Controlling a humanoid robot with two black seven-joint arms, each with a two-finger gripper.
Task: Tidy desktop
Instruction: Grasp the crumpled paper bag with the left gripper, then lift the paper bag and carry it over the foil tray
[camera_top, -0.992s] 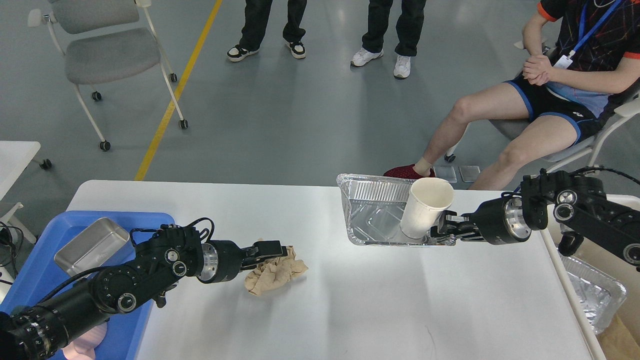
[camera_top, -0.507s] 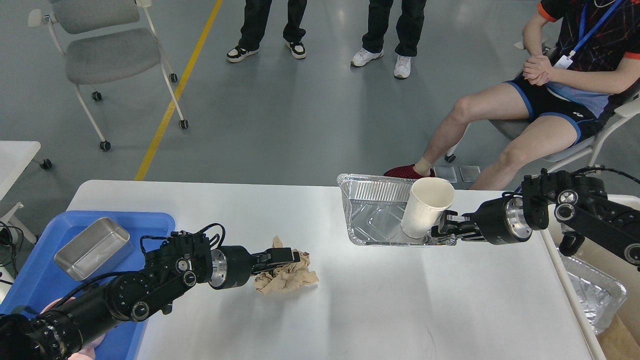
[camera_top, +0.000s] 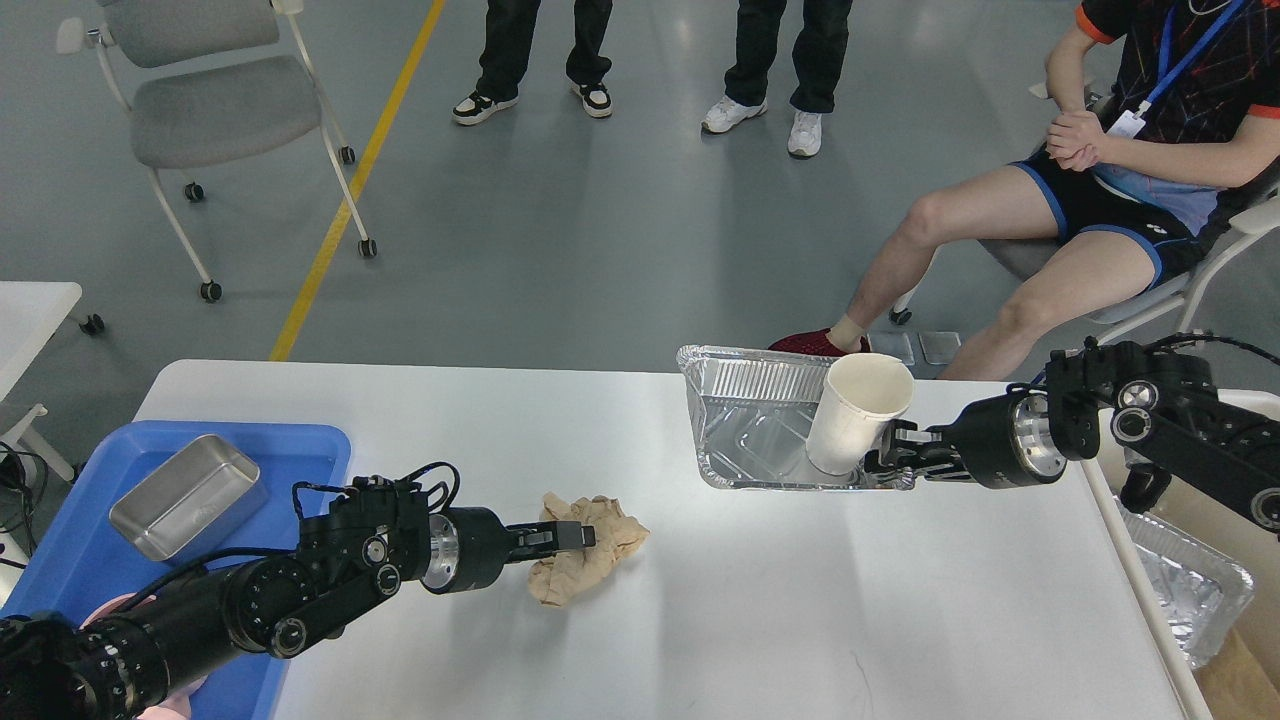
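Observation:
The white desktop (camera_top: 720, 610) fills the lower view. A crumpled brown paper (camera_top: 605, 545) lies on it left of centre. My left gripper (camera_top: 575, 537) reaches in from the left and is shut on the paper's left side. A foil tray (camera_top: 745, 400) is held in the air above the far right-centre edge with a white paper cup (camera_top: 858, 412) standing tilted inside it. My right gripper (camera_top: 885, 463) comes in from the right and is shut on the foil tray's near right rim, just below the cup.
A blue plastic tray (camera_top: 60, 560) at the left edge holds a metal tin (camera_top: 185, 495) and something pink (camera_top: 170, 705). A cardboard box with another foil tray (camera_top: 1185, 590) stands beyond the right edge. A seated person (camera_top: 1090, 200) and a wheeled chair (camera_top: 220, 110) are behind.
My left gripper has moved right along the desktop, pushing the crumpled paper with it. The right gripper, foil tray and cup have stayed in place.

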